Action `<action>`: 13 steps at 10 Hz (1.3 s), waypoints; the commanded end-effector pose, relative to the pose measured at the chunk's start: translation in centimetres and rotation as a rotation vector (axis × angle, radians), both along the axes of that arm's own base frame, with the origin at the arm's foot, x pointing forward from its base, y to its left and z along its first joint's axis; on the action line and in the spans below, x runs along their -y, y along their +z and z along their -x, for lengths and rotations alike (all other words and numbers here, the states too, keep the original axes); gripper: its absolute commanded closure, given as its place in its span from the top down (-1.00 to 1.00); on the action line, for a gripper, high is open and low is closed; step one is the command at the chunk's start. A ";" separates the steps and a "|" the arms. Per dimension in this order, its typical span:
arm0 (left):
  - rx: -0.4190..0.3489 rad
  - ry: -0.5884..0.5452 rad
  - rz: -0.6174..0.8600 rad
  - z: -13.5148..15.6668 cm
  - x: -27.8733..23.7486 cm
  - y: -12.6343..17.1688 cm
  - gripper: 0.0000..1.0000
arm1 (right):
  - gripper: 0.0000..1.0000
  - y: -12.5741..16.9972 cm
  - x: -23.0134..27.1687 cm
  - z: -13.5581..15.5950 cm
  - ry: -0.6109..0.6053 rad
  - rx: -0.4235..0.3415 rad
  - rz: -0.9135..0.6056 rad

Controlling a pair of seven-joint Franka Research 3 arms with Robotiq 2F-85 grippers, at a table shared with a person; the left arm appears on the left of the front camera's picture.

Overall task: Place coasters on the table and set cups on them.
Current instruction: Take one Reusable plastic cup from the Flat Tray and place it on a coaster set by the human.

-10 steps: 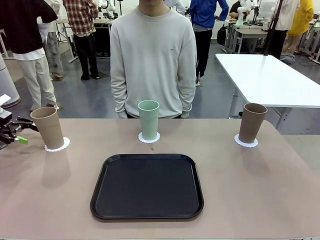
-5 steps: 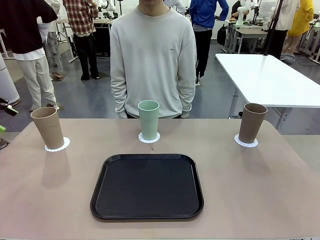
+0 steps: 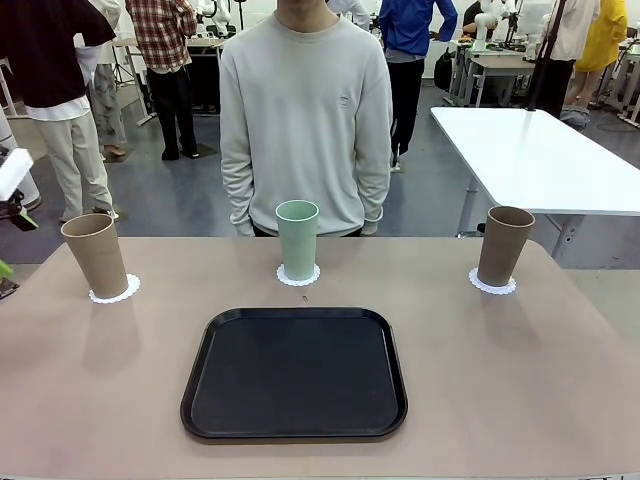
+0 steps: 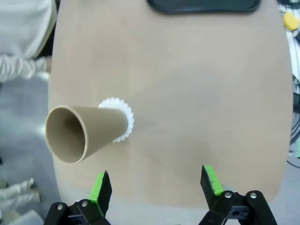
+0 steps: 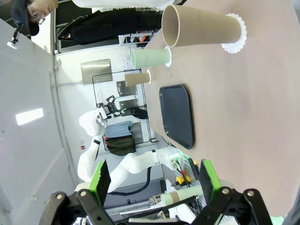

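Three cups stand upright on the table (image 3: 520, 380), each on a white lacy coaster. The left tan cup (image 3: 95, 255) rests on its coaster (image 3: 116, 291), the mint green cup (image 3: 297, 238) on the middle coaster (image 3: 298, 276), and the right tan cup (image 3: 504, 245) on its coaster (image 3: 493, 285). My left gripper (image 3: 12, 244) hangs open at the far left edge, apart from the left cup. The left wrist view has that gripper (image 4: 155, 183) open and empty above the tan cup (image 4: 89, 133) and its coaster (image 4: 125, 115). My right gripper (image 5: 154, 180) is open and empty, far from the right tan cup (image 5: 201, 28).
A black rounded-square tray (image 3: 295, 372) lies empty in the middle near the front edge. A person (image 3: 305, 120) stands at the far side behind the mint cup, hands off the table. A glossy white table (image 3: 540, 155) stands back right.
My left gripper has drawn back from beside the left tan cup to the picture's left edge and risen. The cups and coasters have not moved.
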State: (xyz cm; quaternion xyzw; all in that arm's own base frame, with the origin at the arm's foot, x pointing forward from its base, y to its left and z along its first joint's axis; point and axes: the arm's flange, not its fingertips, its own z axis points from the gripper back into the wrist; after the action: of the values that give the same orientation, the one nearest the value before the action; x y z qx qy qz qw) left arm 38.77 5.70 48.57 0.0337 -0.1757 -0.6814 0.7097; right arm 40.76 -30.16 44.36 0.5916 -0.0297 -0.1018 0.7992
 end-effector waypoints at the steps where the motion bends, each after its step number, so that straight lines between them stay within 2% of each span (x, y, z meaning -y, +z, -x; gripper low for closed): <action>1: -0.099 0.159 -0.155 0.5 2.4 0.9 1.00 | 1.00 0.1 0.0 0.0 -0.006 0.004 -0.004; 2: -0.206 0.181 -0.203 0.6 3.2 1.5 1.00 | 1.00 0.1 0.0 0.0 -0.006 0.004 -0.004; 3: -0.298 0.184 -0.189 0.7 4.0 1.7 1.00 | 1.00 0.1 0.0 0.0 -0.006 0.004 -0.004; 4: -0.060 0.153 -0.158 0.6 2.2 1.1 1.00 | 1.00 0.1 0.0 0.0 -0.006 0.004 -0.004; 13: -0.060 0.153 -0.158 0.6 2.2 1.1 1.00 | 1.00 0.1 0.0 0.0 -0.006 0.004 -0.004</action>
State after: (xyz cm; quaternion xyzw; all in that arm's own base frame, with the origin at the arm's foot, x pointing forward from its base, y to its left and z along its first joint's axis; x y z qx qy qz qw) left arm 38.44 3.32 50.10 0.0741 -0.0951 -0.6316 0.7659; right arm 40.75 -30.17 44.36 0.5916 -0.0297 -0.1019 0.7992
